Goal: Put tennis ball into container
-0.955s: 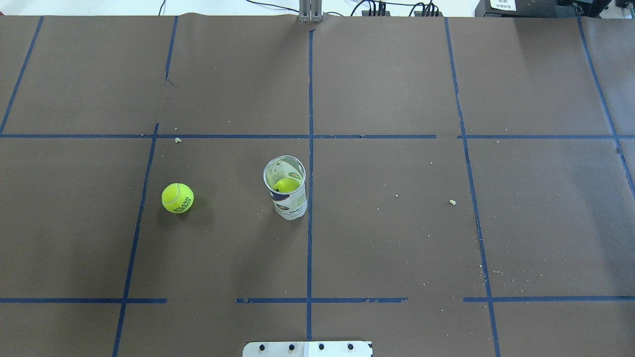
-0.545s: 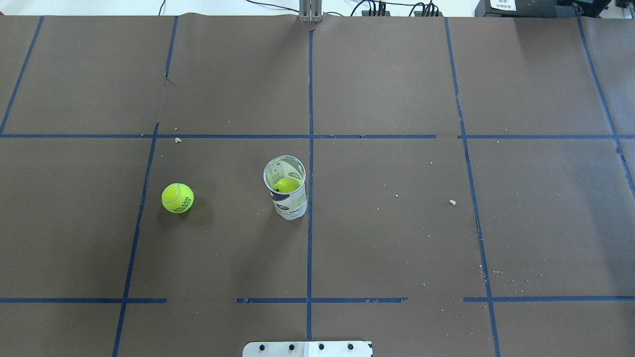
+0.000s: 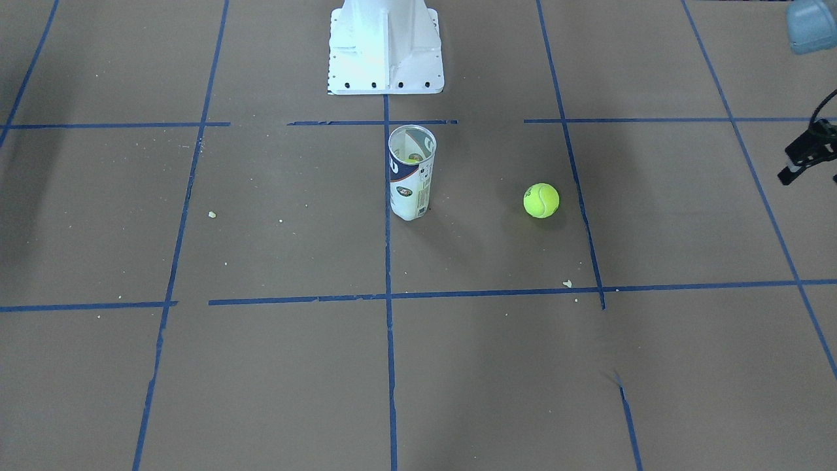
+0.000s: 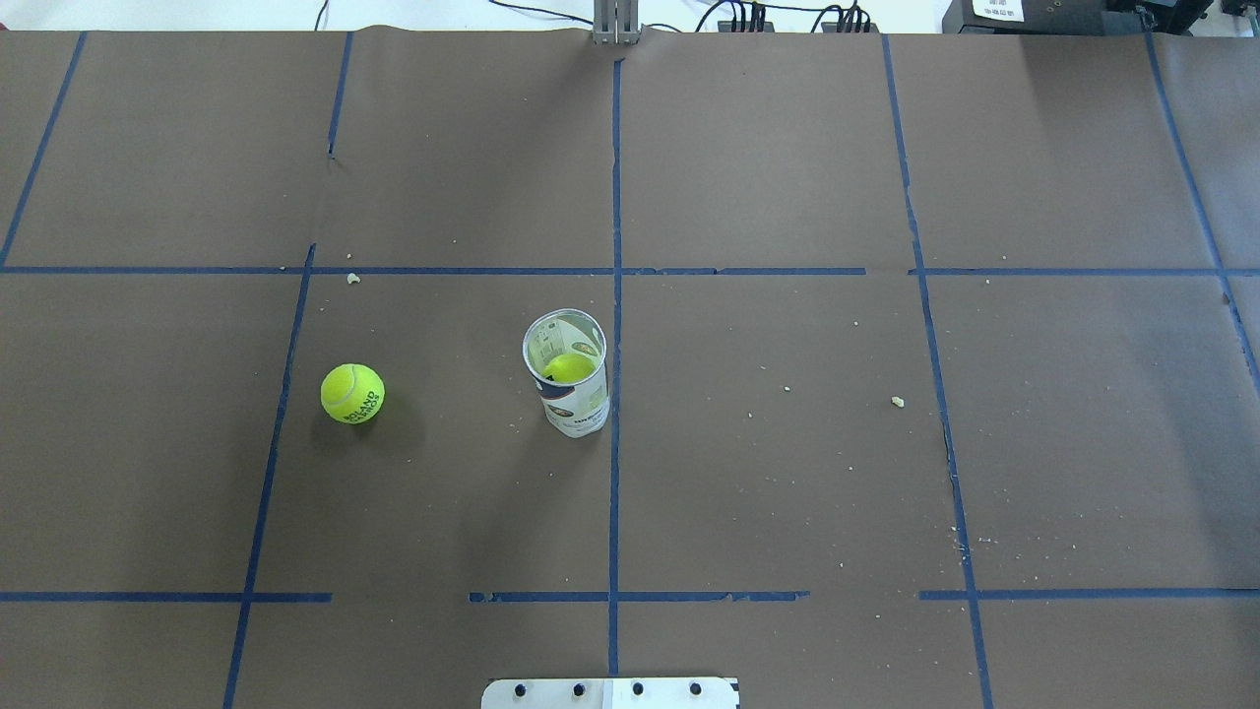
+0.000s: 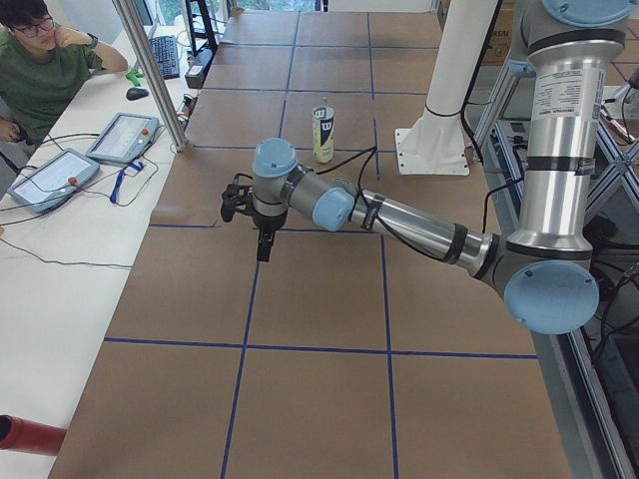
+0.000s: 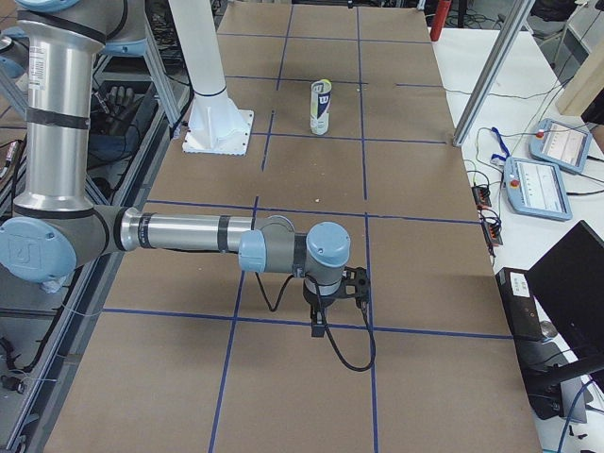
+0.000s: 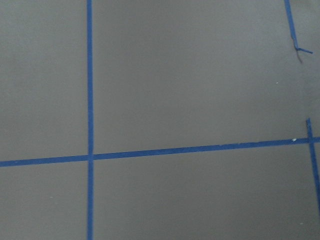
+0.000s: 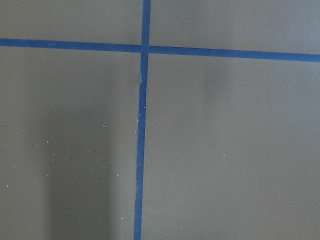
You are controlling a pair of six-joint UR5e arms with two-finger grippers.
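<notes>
The tennis ball [image 4: 351,393] [image 3: 541,200], fluorescent yellow-green with dark print, lies alone on the brown paper, left of the container in the overhead view. The container [image 4: 568,374] [image 3: 412,171] [image 5: 322,134] [image 6: 322,107] stands upright and uncapped, with a second yellow ball [image 4: 569,368] inside it. My left gripper [image 5: 262,247] hangs over the table's left end, far from the ball; only a black part of it [image 3: 805,156] shows in the front view. My right gripper [image 6: 321,326] hangs over the right end. Both are wide open. Both wrist views show only paper and tape.
Blue tape lines [image 4: 615,295] grid the brown paper, and small crumbs [image 4: 897,401] are scattered on it. The white robot base [image 3: 384,49] [image 4: 610,692] sits at the near middle edge. An operator [image 5: 40,60] and tablets [image 5: 120,138] are at a side table.
</notes>
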